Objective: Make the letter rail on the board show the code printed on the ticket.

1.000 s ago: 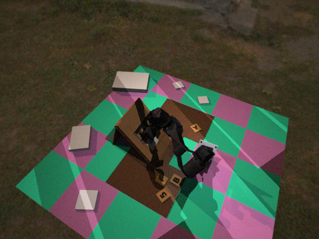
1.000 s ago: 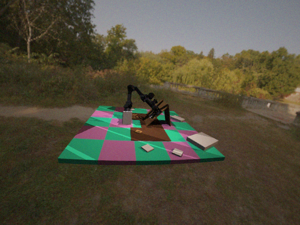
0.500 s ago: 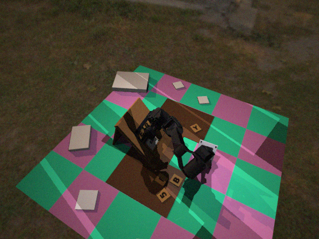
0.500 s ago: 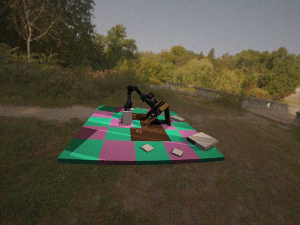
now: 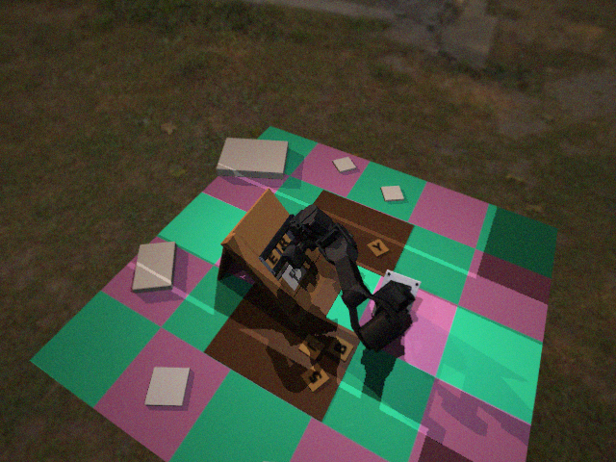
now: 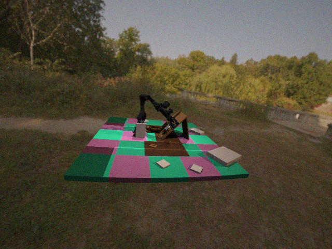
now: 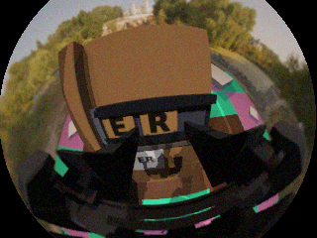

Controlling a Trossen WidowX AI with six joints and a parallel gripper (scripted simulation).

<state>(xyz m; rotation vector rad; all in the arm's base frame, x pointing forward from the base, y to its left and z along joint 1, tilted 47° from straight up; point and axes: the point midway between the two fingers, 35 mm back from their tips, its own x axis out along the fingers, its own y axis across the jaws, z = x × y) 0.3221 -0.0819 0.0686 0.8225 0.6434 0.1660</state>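
The tilted board [image 5: 257, 218] [image 7: 149, 64] carries a dark letter rail [image 7: 156, 103]. An E tile [image 5: 272, 257] [image 7: 118, 127] and an R tile [image 5: 283, 243] [image 7: 159, 122] stand in the rail, E left of R, with a narrow gap between them. My gripper [image 5: 295, 247] [image 7: 161, 127] is open, its fingertips at either side of the R tile. The ticket [image 5: 291, 278] [image 7: 149, 160] below the rail shows "ER"; the rest is hidden or unclear. A Y tile [image 5: 377, 246] [image 6: 153, 145], a B tile [image 5: 341, 347], an S tile [image 5: 315, 377] and a shadowed tile [image 5: 311, 346] lie flat off the board.
Brown mats [image 5: 273, 377] [image 6: 167, 151] lie at both sides of the board. Pale flat blocks lie farther out: a large one [image 5: 253, 156] [image 6: 224, 155], one at the left [image 5: 154, 266], one at the front [image 5: 167, 386] and two small ones [image 5: 344, 164] [image 5: 392, 192].
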